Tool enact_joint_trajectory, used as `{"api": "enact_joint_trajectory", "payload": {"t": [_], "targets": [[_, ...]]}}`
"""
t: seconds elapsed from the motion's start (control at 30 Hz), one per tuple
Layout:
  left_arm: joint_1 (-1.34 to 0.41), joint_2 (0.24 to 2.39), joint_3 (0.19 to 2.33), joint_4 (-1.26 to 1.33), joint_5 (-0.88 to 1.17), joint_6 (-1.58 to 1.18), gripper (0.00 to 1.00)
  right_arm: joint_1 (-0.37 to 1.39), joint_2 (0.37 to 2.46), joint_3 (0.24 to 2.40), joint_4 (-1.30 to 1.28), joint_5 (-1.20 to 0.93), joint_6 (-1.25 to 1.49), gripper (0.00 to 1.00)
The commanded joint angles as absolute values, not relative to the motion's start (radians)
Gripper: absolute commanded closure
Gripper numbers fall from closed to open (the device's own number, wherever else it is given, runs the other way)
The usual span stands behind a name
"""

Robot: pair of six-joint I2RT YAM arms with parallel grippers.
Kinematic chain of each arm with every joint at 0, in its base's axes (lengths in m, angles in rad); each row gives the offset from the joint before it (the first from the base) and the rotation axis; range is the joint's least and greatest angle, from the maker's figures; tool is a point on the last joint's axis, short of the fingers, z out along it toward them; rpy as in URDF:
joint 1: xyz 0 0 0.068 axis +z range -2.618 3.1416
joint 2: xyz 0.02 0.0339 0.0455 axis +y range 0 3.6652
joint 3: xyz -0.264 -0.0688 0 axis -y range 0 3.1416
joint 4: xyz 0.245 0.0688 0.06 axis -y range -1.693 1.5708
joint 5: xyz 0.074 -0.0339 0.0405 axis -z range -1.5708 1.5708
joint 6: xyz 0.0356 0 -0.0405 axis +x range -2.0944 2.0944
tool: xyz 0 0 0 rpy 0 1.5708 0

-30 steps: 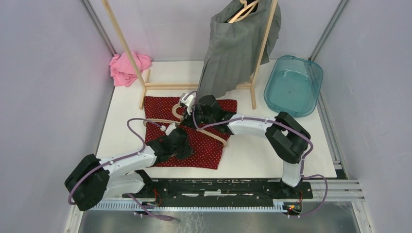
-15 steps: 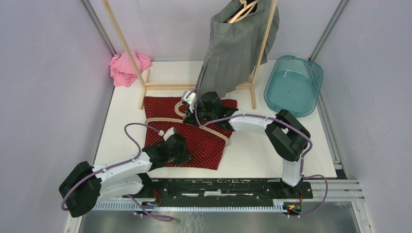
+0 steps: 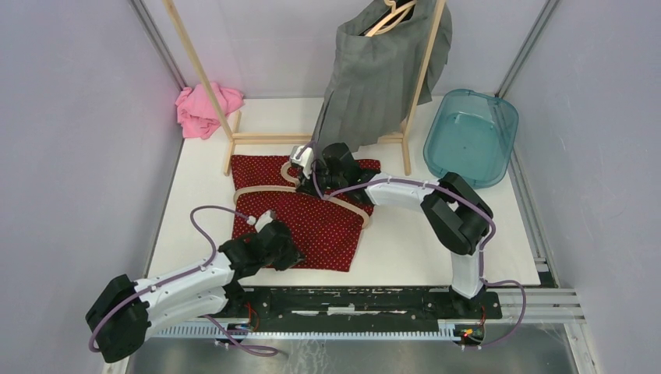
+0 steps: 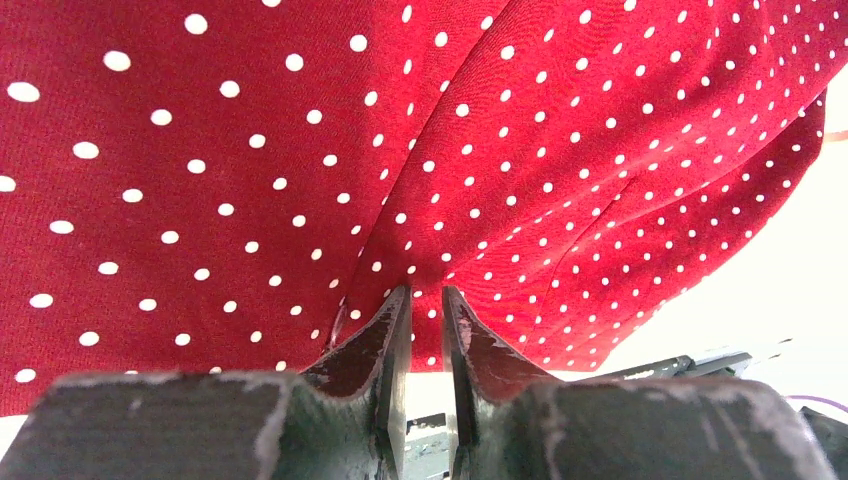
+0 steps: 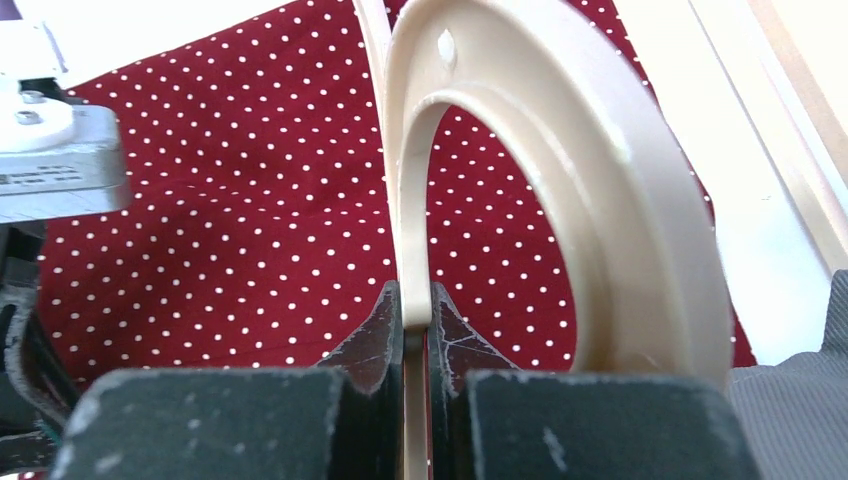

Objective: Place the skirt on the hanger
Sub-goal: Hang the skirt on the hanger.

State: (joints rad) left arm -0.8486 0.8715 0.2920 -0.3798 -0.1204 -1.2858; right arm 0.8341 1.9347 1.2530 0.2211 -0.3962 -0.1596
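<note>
The right gripper squeezes the hanger tight by its hook. The left gripper, almost closed, is over the near edge of the red spotted skirt. The skirt lies on the table with the hanger on top. The right wrist view cuts off the hanger's arms.

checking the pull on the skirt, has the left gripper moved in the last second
Yes. The left gripper has drawn back toward the base rail at the table's near edge, and is now at the near hem of the red skirt.
</note>
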Motion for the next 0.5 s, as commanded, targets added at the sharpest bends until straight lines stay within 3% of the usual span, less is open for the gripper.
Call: {"api": "enact_joint_trajectory", "payload": {"t": [0.0,0.47], "targets": [[-0.852,0.854,0.276,-0.413,-0.118,-1.319,0.76,0.819,1.968,1.293,0.174,-0.339,-0.258,0.99],[-0.853,0.829,0.264,-0.437,-0.115,-1.325,0.76,0.764,1.976,1.336,0.192,-0.311,-0.310,0.99]]}}
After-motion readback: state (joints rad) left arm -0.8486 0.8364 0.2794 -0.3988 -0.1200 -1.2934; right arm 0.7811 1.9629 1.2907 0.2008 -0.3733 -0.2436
